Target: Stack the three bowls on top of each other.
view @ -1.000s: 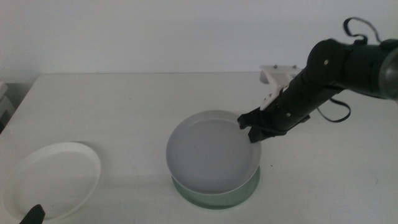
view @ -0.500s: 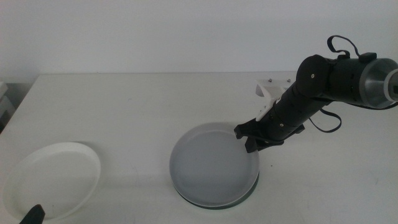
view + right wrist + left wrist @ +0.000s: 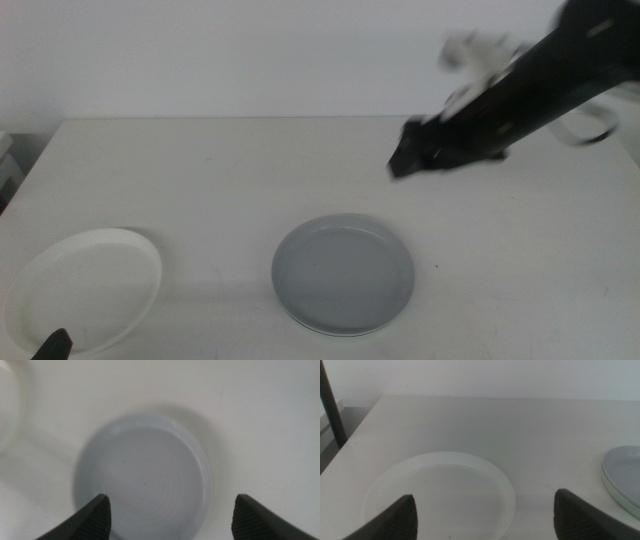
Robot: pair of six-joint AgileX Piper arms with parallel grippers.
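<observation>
- Presently your right gripper [image 3: 398,165] hangs in the air above the table [image 3: 200,170], beyond the stacked bowls and toward the table's right side; it is blurred in the middle view.
- Your right wrist view shows its two dark jaws spread wide with nothing between them; the grey bowl sits framed in the gap below, untouched by either jaw.
- You have the grey bowl [image 3: 343,272] resting inside the mint green bowl [image 3: 330,329], near the table's front edge and slightly right of centre. Only a thin pale green sliver of the lower bowl's rim shows beneath the grey one along the near side.
- Your left wrist view confirms the same pair at the edge of its frame: the grey bowl [image 3: 624,475] on top, the green rim [image 3: 619,501] just under it.
- Your left gripper [image 3: 52,346] waits low at the front left corner, with only a dark tip visible at the bottom edge of the middle view.
- Its jaws, seen from its own wrist camera, stand wide apart and hold nothing.
- You will find the white bowl [image 3: 83,288] lying upright on the table at the front left, just beside that gripper and well apart from the stacked pair. It stands alone, not on the stack.
- Your table surface is pale and matte; a dark upright post [image 3: 332,405] stands off its left edge.
</observation>
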